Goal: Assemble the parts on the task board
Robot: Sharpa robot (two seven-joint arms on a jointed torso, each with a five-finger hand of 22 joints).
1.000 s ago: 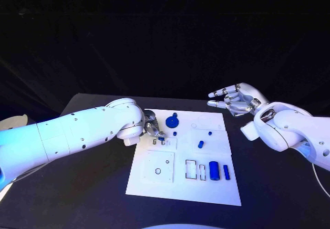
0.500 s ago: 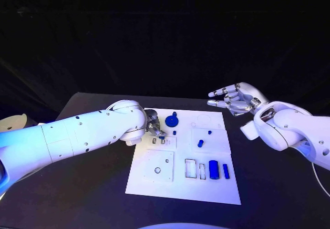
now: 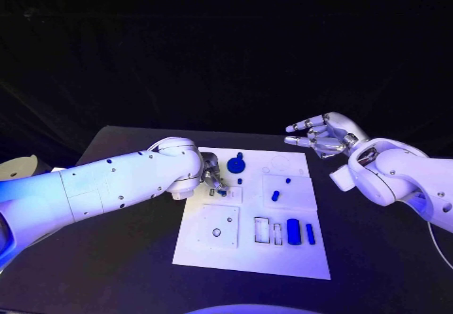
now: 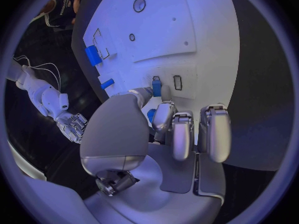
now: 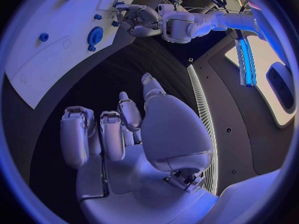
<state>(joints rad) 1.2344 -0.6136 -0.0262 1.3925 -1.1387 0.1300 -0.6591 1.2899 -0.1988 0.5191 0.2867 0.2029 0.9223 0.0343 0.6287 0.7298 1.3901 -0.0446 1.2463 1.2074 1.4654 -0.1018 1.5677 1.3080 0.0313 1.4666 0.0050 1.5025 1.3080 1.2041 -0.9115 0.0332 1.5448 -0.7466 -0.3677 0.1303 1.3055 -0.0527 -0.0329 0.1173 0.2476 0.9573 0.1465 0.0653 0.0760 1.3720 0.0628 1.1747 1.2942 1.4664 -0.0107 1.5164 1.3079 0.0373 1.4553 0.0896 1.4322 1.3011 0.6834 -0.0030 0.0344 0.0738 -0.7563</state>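
The left hand (image 3: 209, 175), near the task board's (image 3: 247, 258) left edge, pinches a small blue part (image 4: 156, 89) over a slot, seemingly to seat it. The right hand (image 3: 321, 136) hovers off the far right corner, fingers apart, holding nothing.

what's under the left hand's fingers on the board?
A small blue upright part at a slot in the white task board, touched by the left hand fingers. Whether it is seated is hidden.
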